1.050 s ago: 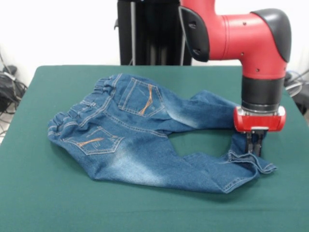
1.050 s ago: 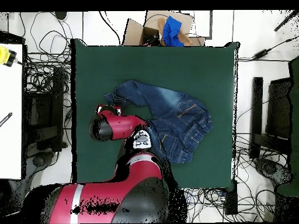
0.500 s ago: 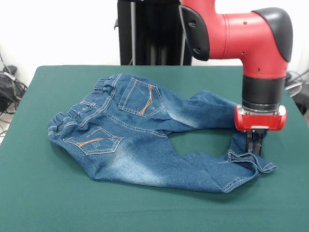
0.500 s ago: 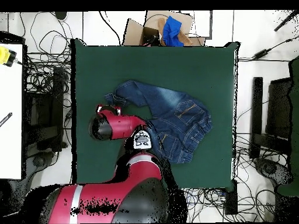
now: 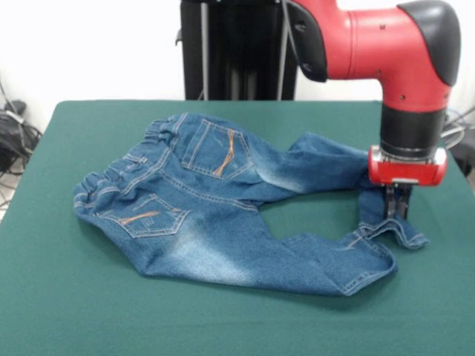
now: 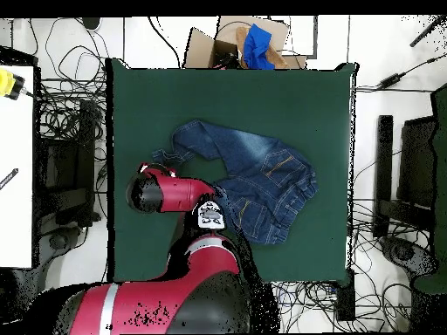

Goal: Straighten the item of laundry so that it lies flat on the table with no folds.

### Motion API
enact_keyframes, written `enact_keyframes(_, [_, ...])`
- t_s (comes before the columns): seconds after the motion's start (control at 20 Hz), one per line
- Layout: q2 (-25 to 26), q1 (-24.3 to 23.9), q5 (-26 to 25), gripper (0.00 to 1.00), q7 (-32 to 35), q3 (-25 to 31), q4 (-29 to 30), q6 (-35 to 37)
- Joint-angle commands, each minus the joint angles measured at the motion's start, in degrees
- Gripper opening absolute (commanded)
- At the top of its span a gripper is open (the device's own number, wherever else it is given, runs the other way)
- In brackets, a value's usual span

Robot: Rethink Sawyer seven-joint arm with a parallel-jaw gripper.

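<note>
1. One pair of jeans point(image 5: 223, 208) sprawls rumpled across the green table point(image 5: 67, 297).
2. Directly under my pincer point(image 5: 398, 215) sits a leg cuff, seemingly pinched between my fingers.

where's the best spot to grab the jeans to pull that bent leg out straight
Probably the hem cuff of the bent leg, where the gripper already sits, coming straight down from above. On the jeans that cuff lies folded back beside the other leg's hem, so pulling it away from the waistband should unbend the leg.
</note>
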Motion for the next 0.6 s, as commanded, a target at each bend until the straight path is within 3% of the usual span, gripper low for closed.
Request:
enact_keyframes(0.05, [-2.3, -0.5, 4.2, 0.00, 11.7, 7.8, 8.1, 8.6])
enact_keyframes(0.35, [-7.9, 2.4, 7.3, 0.00, 13.1, 5.0, 8.5, 16.6])
enact_keyframes(0.6, [-6.7, 3.8, 8.8, 0.00, 13.2, 4.4, 6.9, 16.5])
